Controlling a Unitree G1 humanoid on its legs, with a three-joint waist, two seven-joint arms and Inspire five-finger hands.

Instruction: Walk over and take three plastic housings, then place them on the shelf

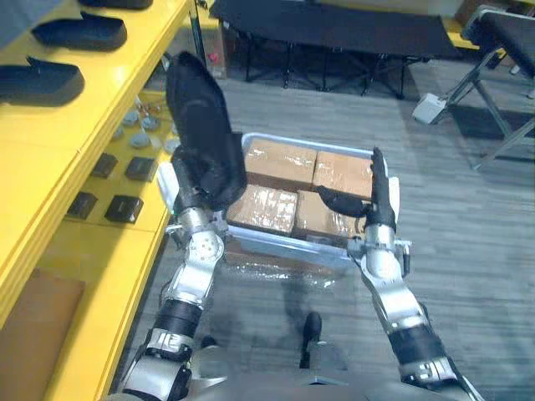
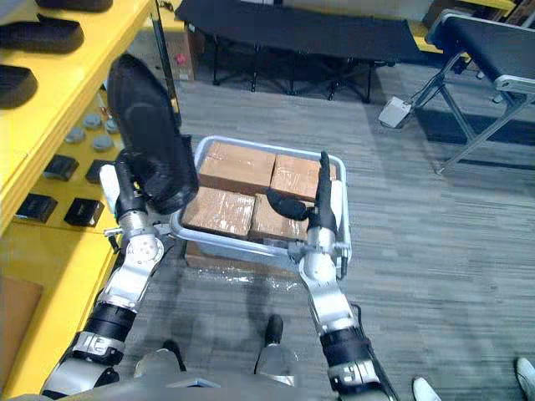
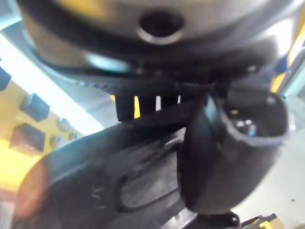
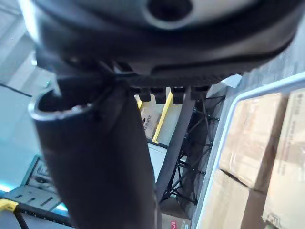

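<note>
As you look down, the yellow shelf [image 1: 50, 167] runs along your left, the biggest thing in the scene. Black folding cots [image 1: 334, 38] stand across the far side on the grey floor. Next comes the pale bin [image 1: 276, 248] in the middle, packed with brown wrapped boxes [image 1: 280, 163]. Your left hand [image 1: 191, 194] has its fingers curled round a black plastic housing [image 1: 201, 125] and holds it upright at the bin's left edge, just beside the shelf. Three more housings [image 1: 38, 83] already lie on the shelf's top level, far left. Your right hand [image 1: 374, 215] hovers over the bin's near right corner, fingers straight, thumb spread, holding nothing. Smallest of all, flat black parts [image 1: 124, 207] and round grey pieces [image 1: 142, 134] sit on the lower shelf level.
</note>
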